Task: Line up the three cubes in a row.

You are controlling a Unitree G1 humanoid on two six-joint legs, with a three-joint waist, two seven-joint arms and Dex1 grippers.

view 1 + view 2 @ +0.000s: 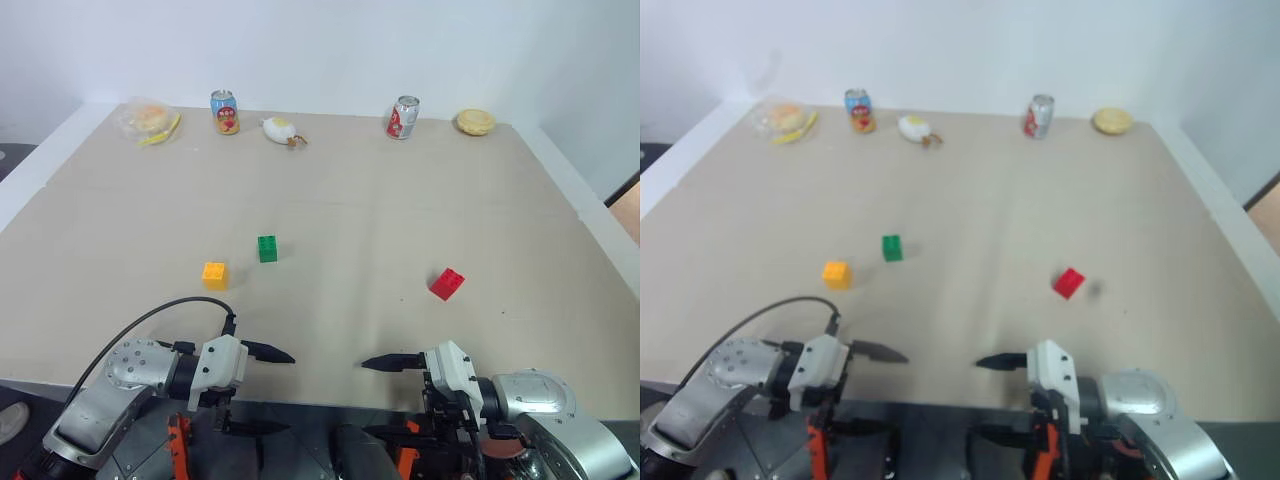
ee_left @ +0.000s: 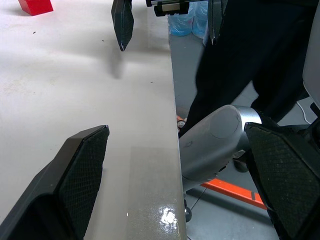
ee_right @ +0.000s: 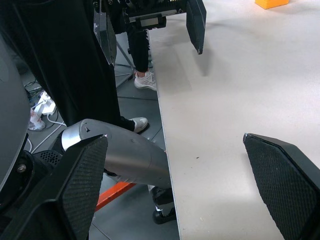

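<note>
Three cubes lie apart on the beige table (image 1: pixel 360 200): a yellow-orange cube (image 1: pixel 214 274) at the near left, a green cube (image 1: pixel 267 248) just behind and right of it, and a red cube (image 1: pixel 447 283) well off to the right. At the table's near edge my left gripper (image 1: pixel 290 392) and right gripper (image 1: pixel 364 398) point at each other, both open and empty, with one finger of each over the tabletop and the other below the edge. The red cube (image 2: pixel 35 6) shows far off in the left wrist view, the yellow-orange cube (image 3: pixel 271 3) in the right wrist view.
Along the far edge stand a blue-orange soda can (image 1: pixel 225 112) and a red-silver can (image 1: pixel 403 118), with a bagged food item (image 1: pixel 150 120), a white item (image 1: pixel 280 130) and a round bun (image 1: pixel 475 122). A person's white shoe (image 3: pixel 145 80) shows on the floor beside the table.
</note>
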